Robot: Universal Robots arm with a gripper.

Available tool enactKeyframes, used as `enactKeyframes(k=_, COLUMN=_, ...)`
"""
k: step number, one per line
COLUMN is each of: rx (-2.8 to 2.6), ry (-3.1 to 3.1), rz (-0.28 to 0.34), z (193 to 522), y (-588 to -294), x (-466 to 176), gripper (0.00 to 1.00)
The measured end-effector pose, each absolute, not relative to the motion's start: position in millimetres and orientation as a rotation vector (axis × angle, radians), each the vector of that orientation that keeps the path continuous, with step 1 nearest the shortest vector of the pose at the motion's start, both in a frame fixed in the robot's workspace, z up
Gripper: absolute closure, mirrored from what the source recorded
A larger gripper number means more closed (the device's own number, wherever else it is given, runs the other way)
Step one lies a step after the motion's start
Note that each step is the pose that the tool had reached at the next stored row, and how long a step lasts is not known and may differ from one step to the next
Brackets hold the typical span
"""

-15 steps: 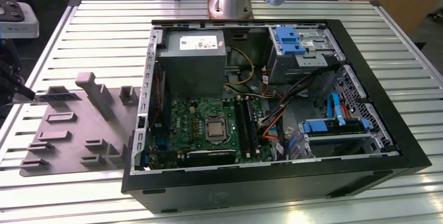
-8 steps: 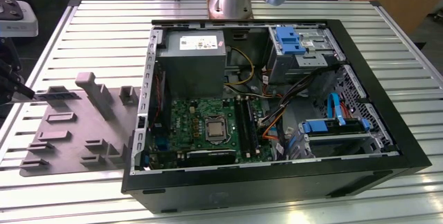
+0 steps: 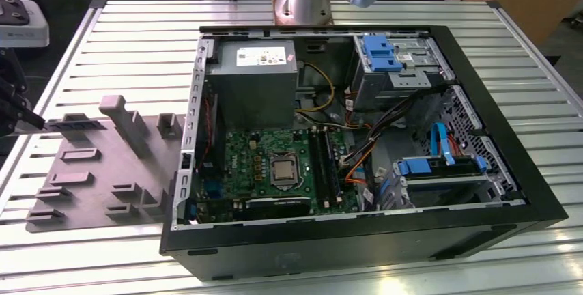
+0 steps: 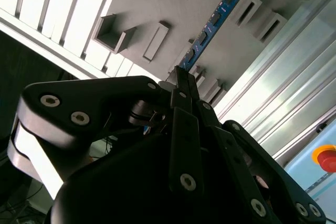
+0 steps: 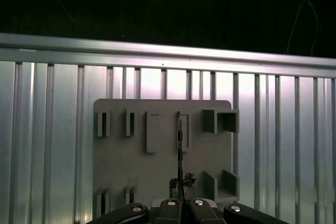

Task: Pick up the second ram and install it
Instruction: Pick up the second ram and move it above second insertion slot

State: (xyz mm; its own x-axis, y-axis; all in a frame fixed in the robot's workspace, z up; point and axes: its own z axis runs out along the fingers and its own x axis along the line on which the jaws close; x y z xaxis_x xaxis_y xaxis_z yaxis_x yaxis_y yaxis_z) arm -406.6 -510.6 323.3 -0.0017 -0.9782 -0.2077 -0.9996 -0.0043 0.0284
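Two fingers (image 4: pixel 181 85) clamped on one end of ram (image 4: pixel 215 19), rest of stick jutting out over grey tray (image 4: pixel 173 3). Ext. view: gripper (image 3: pixel 37 121) w/ ram at that view's left, above tray's back edge. Tray lies on slatted bench (image 3: pixel 128 42), beside open PC case (image 3: pixel 364 247) w/ motherboard (image 3: pixel 264 151) inside.

Raised tray blocks (image 3: pixel 120 114), well below pincer (image 4: pixel 182 74).

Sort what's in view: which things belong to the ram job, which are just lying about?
Job: second ram, shut in the gripper; black motherboard slots; grey tray below it.
Lying about: power supply, blue drive brackets, orange cables.
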Motion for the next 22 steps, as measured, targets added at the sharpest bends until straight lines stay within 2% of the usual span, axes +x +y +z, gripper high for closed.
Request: enactKeyframes(k=22, rx=-2.121, ry=2.118, rz=0.261, z=327.6, y=-510.6, x=-406.7, gripper=0.88)
